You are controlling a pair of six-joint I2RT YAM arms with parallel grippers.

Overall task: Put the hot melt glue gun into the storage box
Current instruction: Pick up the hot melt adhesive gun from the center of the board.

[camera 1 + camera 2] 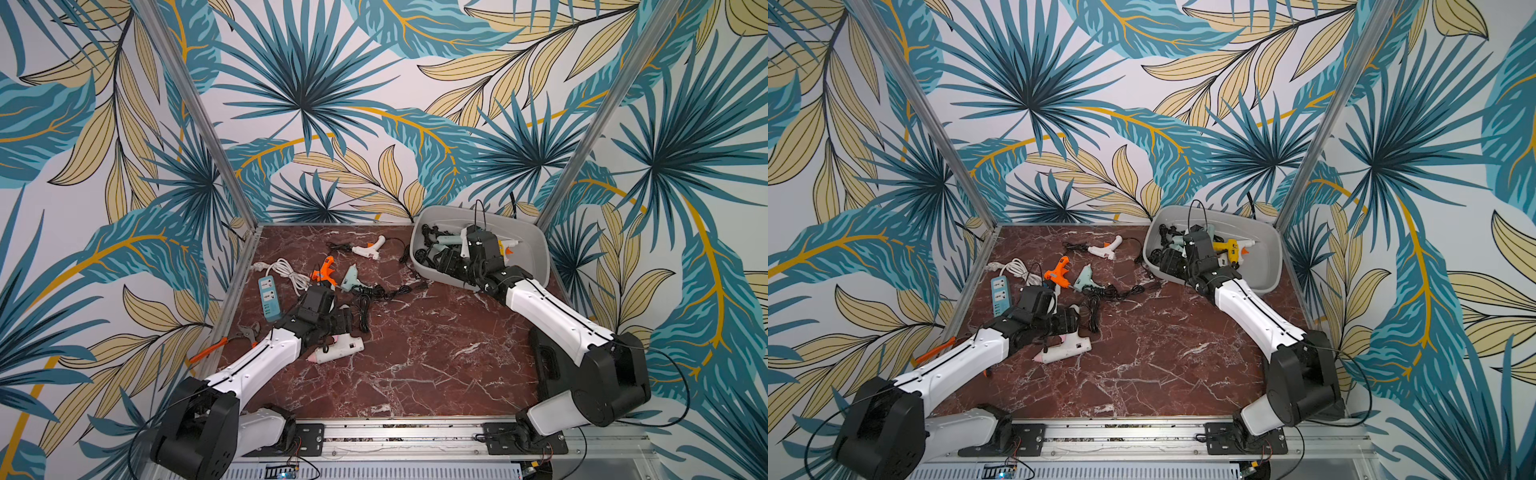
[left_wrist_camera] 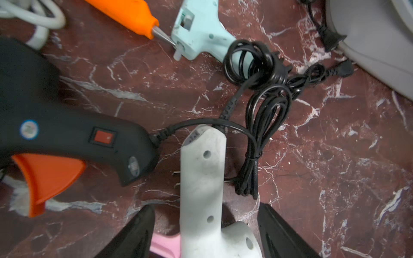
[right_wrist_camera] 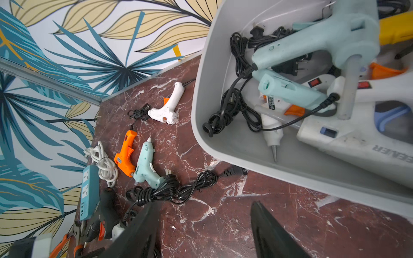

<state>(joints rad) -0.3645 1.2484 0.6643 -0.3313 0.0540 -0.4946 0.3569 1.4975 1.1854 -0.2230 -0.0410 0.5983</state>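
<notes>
A white hot melt glue gun [image 2: 201, 178] with a pink trigger lies on the marble table near the left arm, seen in both top views [image 1: 338, 350] [image 1: 1065, 350]. My left gripper [image 2: 206, 206] straddles its handle, open, with a gap on each side. The grey storage box [image 1: 536, 257] [image 1: 1266, 257] stands at the back right and holds several glue guns [image 3: 312, 44] and cords. My right gripper [image 3: 205, 203] hangs open and empty over the table, just outside the box's near wall [image 3: 214, 67]. Orange [image 1: 324, 272], mint [image 1: 351, 277], white [image 1: 370, 247] and black [image 2: 67, 134] glue guns lie on the table.
A blue power strip [image 1: 268, 297] with a coiled white cord lies at the left edge. Orange-handled pliers [image 1: 232, 340] lie beside the left arm. Bundled black cords [image 1: 374, 291] spread across the middle. A flat black case [image 1: 548, 365] sits under the right arm.
</notes>
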